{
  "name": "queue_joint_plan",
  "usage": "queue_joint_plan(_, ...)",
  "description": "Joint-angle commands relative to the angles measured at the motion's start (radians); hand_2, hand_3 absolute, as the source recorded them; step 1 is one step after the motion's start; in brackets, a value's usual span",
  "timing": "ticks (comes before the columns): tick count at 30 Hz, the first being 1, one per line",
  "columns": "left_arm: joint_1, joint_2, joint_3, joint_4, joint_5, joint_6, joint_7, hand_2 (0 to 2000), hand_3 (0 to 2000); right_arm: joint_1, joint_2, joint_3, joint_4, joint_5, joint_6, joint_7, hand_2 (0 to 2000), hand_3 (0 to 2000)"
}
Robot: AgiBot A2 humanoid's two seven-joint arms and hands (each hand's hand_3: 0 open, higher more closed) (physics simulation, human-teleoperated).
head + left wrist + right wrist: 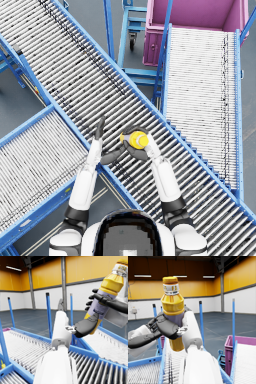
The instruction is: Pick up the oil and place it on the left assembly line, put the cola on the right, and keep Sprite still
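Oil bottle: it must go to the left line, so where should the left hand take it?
Probably the yellow lower body of the oil bottle, from the robot's left: it stands roughly upright, the right hand wraps its label band, and the left hand is open beside it.

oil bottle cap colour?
Orange-yellow. Cap of the oil bottle shows best in the right wrist view.

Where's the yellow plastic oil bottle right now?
Head view, centre: the yellow plastic oil bottle is above the long diagonal roller conveyor, gripped by the right robot hand, the left robot hand open beside it.
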Motion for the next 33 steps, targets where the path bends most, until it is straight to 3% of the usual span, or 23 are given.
queue_joint_plan(1,0.012,0.007,0.046,-0.007,0.044,-0.003,-0.002,0,0,0.019,-0.001,0.032,0.016,0.002,-0.014,0.000,2000,2000)
queue_joint_plan(4,0.027,0.019,0.065,0.008,0.163,-0.020,-0.010,0,0,0.024,-0.002,0.052,0.031,0.004,-0.074,-0.004,2000,2000)
queue_joint_plan(11,0.063,0.051,0.087,0.045,0.238,0.000,-0.001,0,0,-0.006,-0.006,0.114,0.061,0.001,-0.031,0.003,2000,2000)
queue_joint_plan(15,0.066,0.053,0.093,0.040,0.245,-0.030,0.001,0,0,-0.010,0.001,0.125,0.061,0.004,-0.067,0.000,2000,2000)
queue_joint_plan(16,0.065,0.051,0.087,0.029,0.246,-0.032,0.001,1361,327,-0.009,0.002,0.121,0.063,0.004,-0.072,0.001,2000,2000)
queue_joint_plan(17,0.060,0.046,0.087,0.025,0.247,-0.090,-0.002,2000,653,-0.007,0.003,0.114,0.058,0.005,-0.078,0.004,2000,2000)
queue_joint_plan(19,0.057,0.041,0.075,0.018,0.247,-0.150,-0.003,2000,1307,-0.010,0.011,0.112,0.060,0.005,-0.087,0.008,2000,2000)
queue_joint_plan(21,0.040,0.032,0.076,0.033,0.247,-0.133,-0.001,2000,1960,-0.004,0.004,0.096,0.070,0.004,-0.088,0.003,2000,2000)
queue_joint_plan(22,0.055,0.042,0.083,0.017,0.246,-0.126,0.000,2000,2000,-0.002,0.001,0.098,0.062,0.003,-0.082,0.003,639,1673)
queue_joint_plan(23,0.054,0.043,0.082,0.017,0.246,-0.120,0.001,2000,2000,-0.002,-0.001,0.079,0.073,0.003,-0.104,0.002,0,1347)
queue_joint_plan(27,0.049,0.045,-0.013,-0.003,0.247,-0.092,0.002,2000,2000,-0.023,0.003,-0.005,0.109,0.001,-0.130,0.002,0,40)
queue_joint_plan(33,0.046,0.044,-0.276,-0.020,0.246,-0.083,0.001,2000,2000,-0.071,0.017,-0.138,0.181,0.001,-0.137,0.001,0,0)
